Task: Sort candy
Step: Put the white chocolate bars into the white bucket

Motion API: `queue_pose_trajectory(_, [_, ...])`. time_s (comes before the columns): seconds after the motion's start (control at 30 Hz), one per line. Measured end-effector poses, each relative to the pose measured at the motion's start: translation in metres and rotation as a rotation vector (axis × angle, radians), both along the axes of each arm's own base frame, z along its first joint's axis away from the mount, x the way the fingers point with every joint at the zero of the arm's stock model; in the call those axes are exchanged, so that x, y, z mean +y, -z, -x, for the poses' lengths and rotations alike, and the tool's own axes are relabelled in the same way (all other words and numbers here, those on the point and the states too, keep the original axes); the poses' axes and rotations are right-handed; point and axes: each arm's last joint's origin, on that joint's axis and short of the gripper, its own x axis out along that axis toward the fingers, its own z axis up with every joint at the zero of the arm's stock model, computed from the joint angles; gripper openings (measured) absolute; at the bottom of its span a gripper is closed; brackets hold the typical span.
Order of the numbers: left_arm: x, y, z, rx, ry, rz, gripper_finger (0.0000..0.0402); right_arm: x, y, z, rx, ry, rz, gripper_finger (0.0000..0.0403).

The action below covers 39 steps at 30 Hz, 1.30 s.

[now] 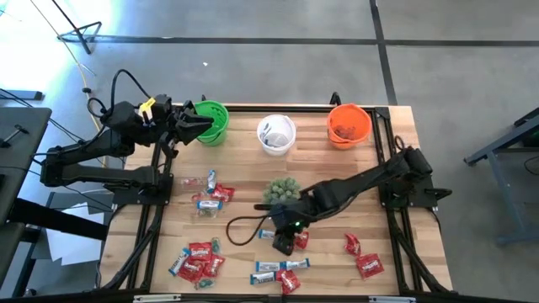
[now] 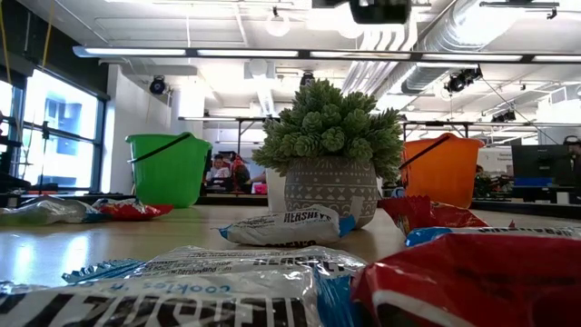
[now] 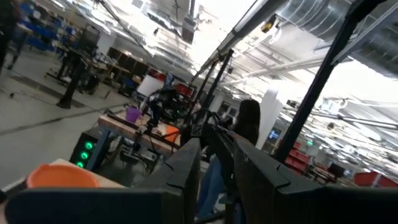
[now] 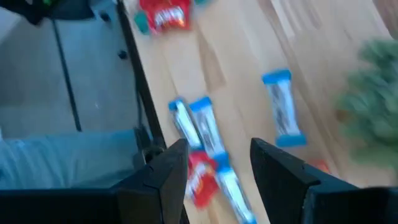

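Candy (image 1: 198, 261) lies scattered on the bench (image 1: 244, 164), several pieces directly beneath your right end effector (image 1: 285, 240), fingers part open, empty. Pick step pending: descend, centre on one wrapper. Left end effector (image 1: 192, 123) hovers high above the green cup (image 1: 212, 123), narrowly parted; contents indeterminate.

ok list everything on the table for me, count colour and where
green cup: one, back left of the table
white cup: one, back middle
orange cup: one, back right
plant: one, green, patterned pot, table centre
candy: many, red and blue-and-white wrappers, scattered over the front half
table: one, light wood
left gripper: high above the green cup's rim, fingers part open, nothing visibly held
right gripper: well above the front-centre candy, fingers part open, empty
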Motion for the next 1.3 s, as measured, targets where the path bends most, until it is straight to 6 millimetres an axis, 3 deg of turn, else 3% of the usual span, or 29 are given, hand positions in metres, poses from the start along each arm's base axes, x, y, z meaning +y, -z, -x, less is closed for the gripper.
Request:
queue_pose_trajectory(0.13, [-0.002, 0.001, 0.0, 0.016, 0.078, -0.003, 0.0082, 0.009, 0.01, -0.016, -0.076, 0.04, -0.03, 0.017])
queue_pose_trajectory(0.3, [-0.005, 0.001, 0.0, 0.025, 0.184, 0.018, 0.0082, 0.009, 0.025, -0.026, -0.035, 0.141, -0.09, 0.017])
queue_pose_trajectory(0.63, [-0.011, 0.002, 0.0, 0.036, 0.3, 0.005, 0.0082, 0.017, 0.057, -0.035, 0.071, 0.059, -0.118, 0.017])
queue_pose_trajectory(1.07, [-0.018, 0.002, -0.001, 0.041, 0.353, 0.004, 0.0082, 0.005, 0.057, -0.043, 0.006, 0.066, -0.065, 0.017])
queue_pose_trajectory(1.3, [-0.02, 0.002, -0.001, 0.04, 0.358, -0.006, 0.0082, -0.002, 0.059, -0.042, 0.065, 0.062, -0.098, 0.017])
